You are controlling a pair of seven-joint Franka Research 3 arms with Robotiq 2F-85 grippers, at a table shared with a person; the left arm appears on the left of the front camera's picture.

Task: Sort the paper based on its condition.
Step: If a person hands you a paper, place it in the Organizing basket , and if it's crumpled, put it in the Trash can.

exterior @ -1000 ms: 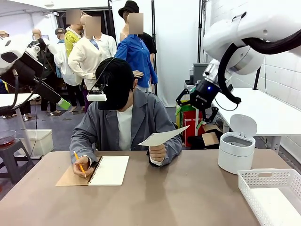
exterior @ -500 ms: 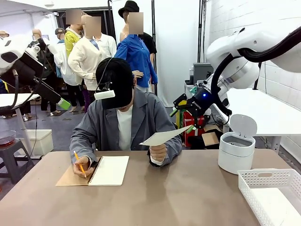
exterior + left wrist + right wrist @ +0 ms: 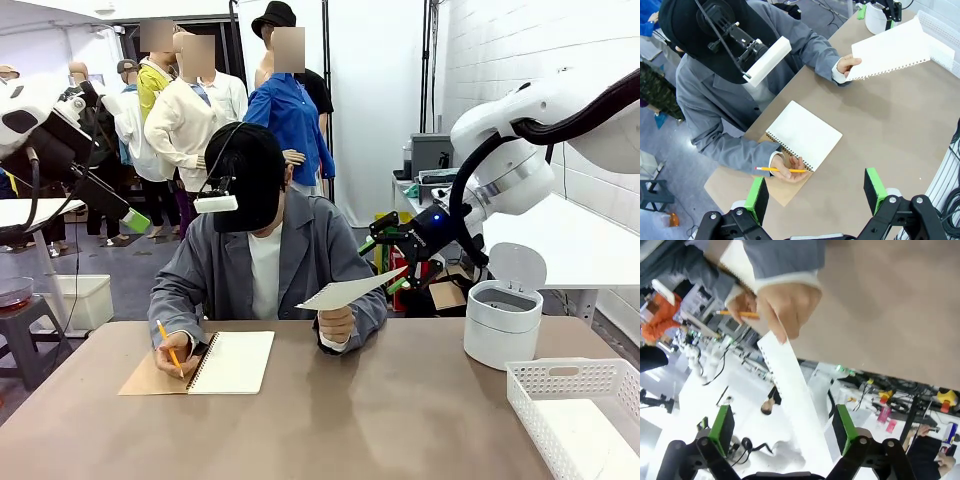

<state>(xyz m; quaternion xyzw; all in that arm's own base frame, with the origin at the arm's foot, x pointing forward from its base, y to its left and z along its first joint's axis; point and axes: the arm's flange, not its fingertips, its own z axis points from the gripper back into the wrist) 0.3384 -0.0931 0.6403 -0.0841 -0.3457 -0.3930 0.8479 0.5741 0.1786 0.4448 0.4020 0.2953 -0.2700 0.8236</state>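
I am aiming my spread right pincer (image 3: 385,262) at the paper (image 3: 345,292) from its 2 o'clock — pinching the free corner, clear of the person's hand (image 3: 335,325), looks wisest.

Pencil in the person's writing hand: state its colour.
Yellow-orange. The pencil shows best in the left wrist view.

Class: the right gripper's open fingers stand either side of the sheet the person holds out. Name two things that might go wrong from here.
1. The sheet is thin and held at one end by the person's hand; when the right gripper closes, it may flex aside or crease.
2. Reaching further in, the fingers might pinch that hand.
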